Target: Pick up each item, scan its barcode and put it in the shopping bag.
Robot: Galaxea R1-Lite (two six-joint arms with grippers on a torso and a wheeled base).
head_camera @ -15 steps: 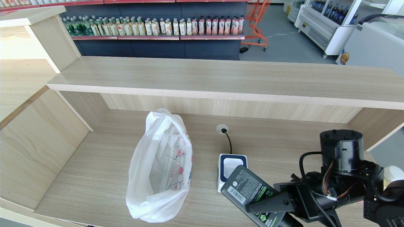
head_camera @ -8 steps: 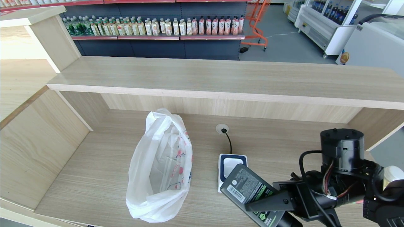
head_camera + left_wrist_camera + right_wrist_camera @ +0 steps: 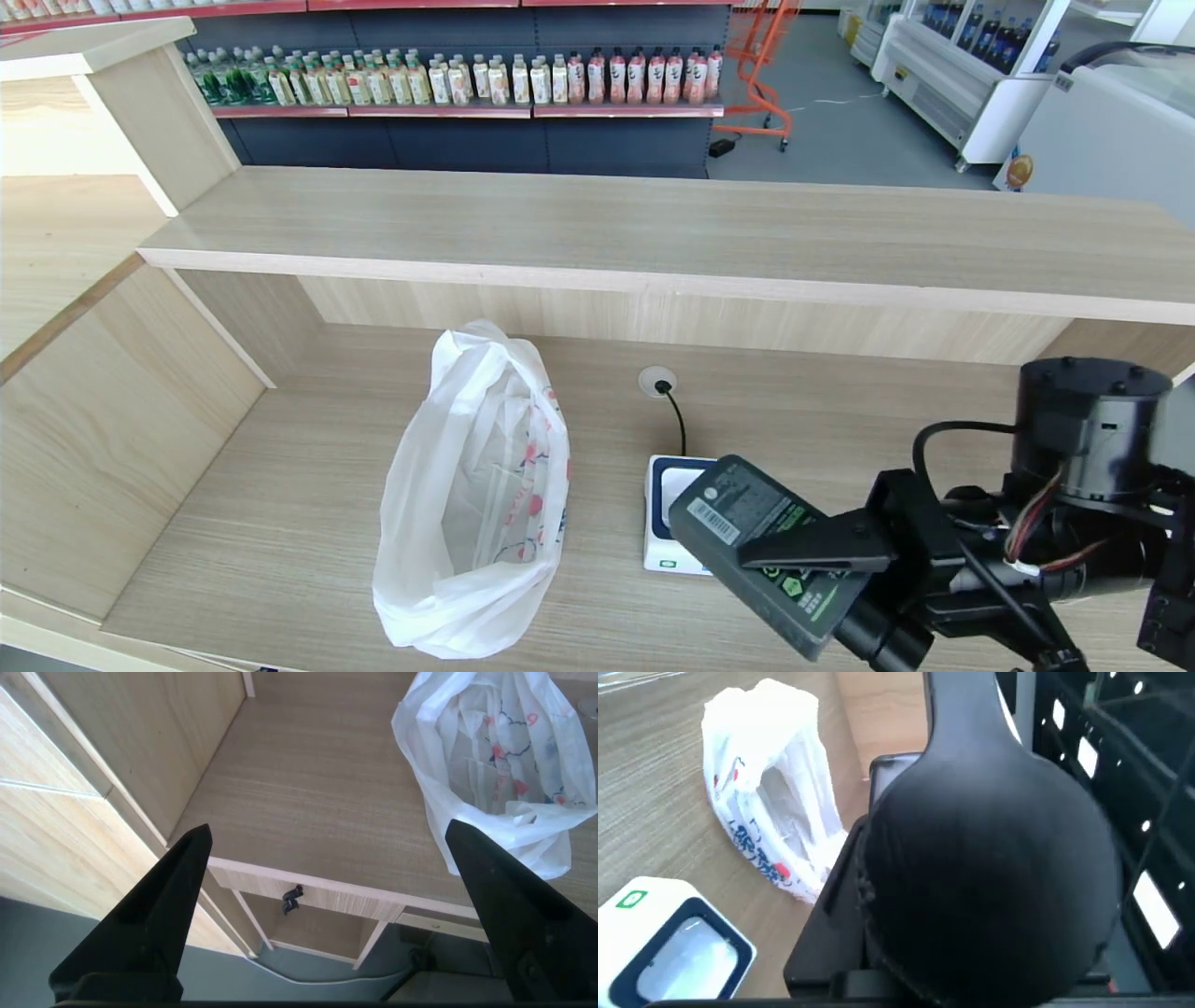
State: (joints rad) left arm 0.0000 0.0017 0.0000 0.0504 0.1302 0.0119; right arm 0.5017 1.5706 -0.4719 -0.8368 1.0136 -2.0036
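Note:
My right gripper [image 3: 822, 569] is shut on a dark flat packet [image 3: 747, 523] with a white barcode label and green print. It holds the packet tilted over the near right part of the white and blue barcode scanner [image 3: 674, 485], barcode side up. In the right wrist view the packet [image 3: 990, 859] looms dark, with the scanner [image 3: 677, 952] below it. The white plastic shopping bag [image 3: 476, 495] stands open on the counter left of the scanner; it also appears as the bag [image 3: 495, 765] and the bag [image 3: 771, 784]. My left gripper [image 3: 327, 905] is open, off the counter's near edge.
A black cable runs from the scanner to a round grommet [image 3: 657, 381] in the wooden counter [image 3: 280, 523]. A raised wooden ledge [image 3: 653, 233] borders the far side and a side wall [image 3: 112, 429] the left. Shelves of bottles stand beyond.
My right arm has moved up and a little right with the packet, which now lies farther right over the scanner and more tilted. The bag and scanner have not moved.

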